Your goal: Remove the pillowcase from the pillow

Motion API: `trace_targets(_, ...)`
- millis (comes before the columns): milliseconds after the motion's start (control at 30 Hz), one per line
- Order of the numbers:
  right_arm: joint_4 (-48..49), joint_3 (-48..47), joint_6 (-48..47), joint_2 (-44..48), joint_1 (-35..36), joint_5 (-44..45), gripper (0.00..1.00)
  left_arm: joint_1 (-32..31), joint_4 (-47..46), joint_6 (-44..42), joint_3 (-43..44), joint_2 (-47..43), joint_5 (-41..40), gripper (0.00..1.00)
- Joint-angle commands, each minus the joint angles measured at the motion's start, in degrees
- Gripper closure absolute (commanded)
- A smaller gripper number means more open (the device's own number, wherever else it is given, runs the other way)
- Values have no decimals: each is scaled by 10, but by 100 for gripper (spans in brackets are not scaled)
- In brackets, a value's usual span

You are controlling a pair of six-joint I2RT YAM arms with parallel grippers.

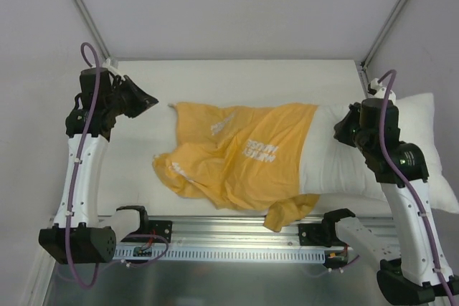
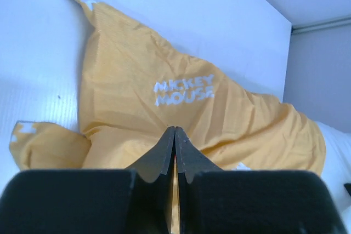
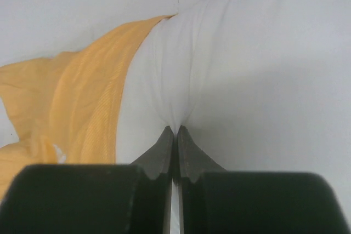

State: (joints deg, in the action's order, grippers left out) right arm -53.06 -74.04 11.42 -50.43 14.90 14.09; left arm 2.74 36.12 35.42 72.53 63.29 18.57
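Observation:
The pillowcase lies orange-yellow side up, crumpled, in the middle of the table, with white "MICKEY MOUSE" lettering. It covers the left part of the white pillow, whose bare right half sticks out. My right gripper is shut on a pinch of the pillow just right of the pillowcase edge; creases run into its tips. My left gripper is shut with nothing visibly in it, left of the pillowcase's far-left corner. In the left wrist view its tips point over the pillowcase.
The white table has a metal rail along its near edge. A pillowcase corner hangs over that edge. The pillow's right end overhangs the table's right side. Frame posts rise at the back corners.

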Motion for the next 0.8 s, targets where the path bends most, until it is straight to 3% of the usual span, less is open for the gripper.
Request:
trace_targets(0,30,-19,-3,10,-4,6,99,0,2,-22,9,21,89,100)
trace_targets(67,37,10,5,12,-3,-2,99,-41,3,-32,1,34,82,99)
trace_targets(100,42,20,9,13,-3,-12,99,-67,3,-36,-7,38,71,90)
trace_targets(133,50,28,11,14,-3,-17,99,-117,3,-41,-10,44,41,77)
trace_targets(167,52,38,13,13,-4,-22,99,-139,3,-43,-12,48,32,44)
trace_targets(233,52,43,15,8,-4,-22,99,-192,3,-52,-11,69,20,20)
trace_targets(267,53,46,15,6,-3,-23,99,-209,3,-61,-9,77,17,2)
trace_targets(367,53,53,15,4,-3,-27,99,-264,3,-82,-4,109,-5,1)
trace_targets(567,55,65,18,9,-4,-37,99,-304,3,-144,6,184,-69,1)
trace_targets(767,53,72,17,11,-4,-42,99,-318,-4,-151,7,261,-34,1)
